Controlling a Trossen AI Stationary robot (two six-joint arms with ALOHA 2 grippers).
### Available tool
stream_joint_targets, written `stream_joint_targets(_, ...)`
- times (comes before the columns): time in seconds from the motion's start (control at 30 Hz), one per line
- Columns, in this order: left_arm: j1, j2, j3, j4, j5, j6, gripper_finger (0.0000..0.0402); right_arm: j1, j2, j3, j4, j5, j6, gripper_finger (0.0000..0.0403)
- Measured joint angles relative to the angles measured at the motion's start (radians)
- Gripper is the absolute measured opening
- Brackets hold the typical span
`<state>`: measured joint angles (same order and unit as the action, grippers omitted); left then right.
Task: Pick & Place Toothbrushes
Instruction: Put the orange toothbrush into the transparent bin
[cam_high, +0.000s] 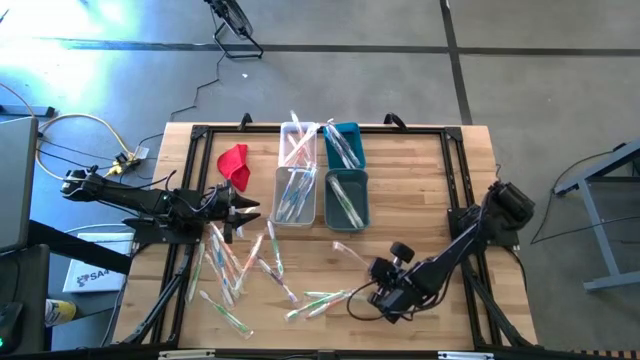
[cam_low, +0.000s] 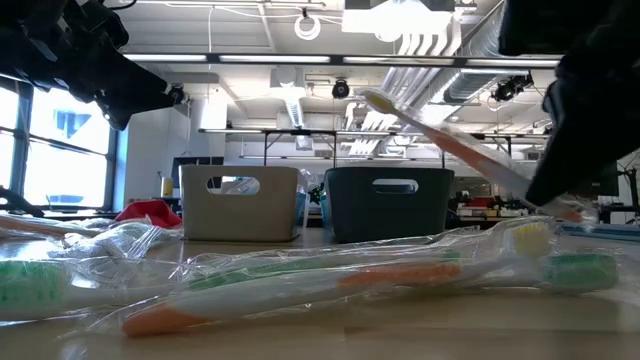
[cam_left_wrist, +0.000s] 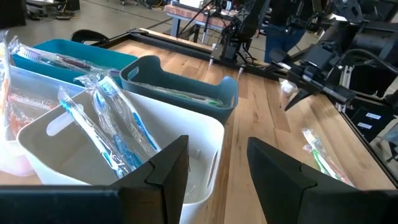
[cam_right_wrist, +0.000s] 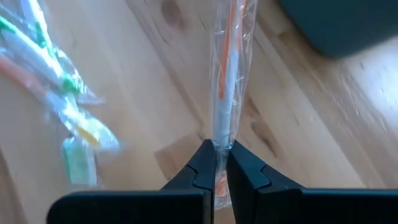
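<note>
Many toothbrushes in clear wrappers lie loose on the wooden table, one bunch near the left (cam_high: 240, 265) and one at the near middle (cam_high: 318, 302); in the low view they lie across the foreground (cam_low: 330, 285). My right gripper (cam_high: 376, 266) (cam_right_wrist: 221, 165) is shut on one orange-and-white toothbrush (cam_high: 352, 250) (cam_low: 440, 135). My left gripper (cam_high: 250, 210) (cam_left_wrist: 217, 168) stands open and holds nothing, just left of the near white bin (cam_left_wrist: 124, 155), which has blue toothbrushes in it. My right gripper pinches one end of the wrapped toothbrush (cam_right_wrist: 222, 140) between its two fingers. The fingers slant down from the table's right side. The brush sticks out at a steep angle to the fingers, and hangs tilted and clear of the table.
Two white bins (cam_high: 297, 170) and two teal bins (cam_high: 346, 175) stand at the far middle, with toothbrushes in them. A red cloth (cam_high: 234, 163) lies left of the bins. Bare wood shows between the bins and my right arm (cam_high: 420, 215).
</note>
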<state>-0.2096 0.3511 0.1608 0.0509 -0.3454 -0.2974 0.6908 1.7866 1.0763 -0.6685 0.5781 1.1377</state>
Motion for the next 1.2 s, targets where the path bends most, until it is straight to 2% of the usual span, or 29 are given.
stream_joint_targets(0.77,0.0,0.0,0.0,0.0,0.0,-0.047,0.0159,-0.217,0.0,0.0,0.363,-0.005,-0.566,0.0012)
stream_joint_targets(1.0,0.0,0.0,0.0,0.0,0.0,-0.107,0.0159,-0.313,0.0,0.0,0.574,-0.103,-0.787,0.0012)
stream_joint_targets(1.2,0.0,0.0,0.0,0.0,0.0,-0.128,0.0159,-0.384,0.0,0.0,0.714,-0.175,-0.901,0.0012)
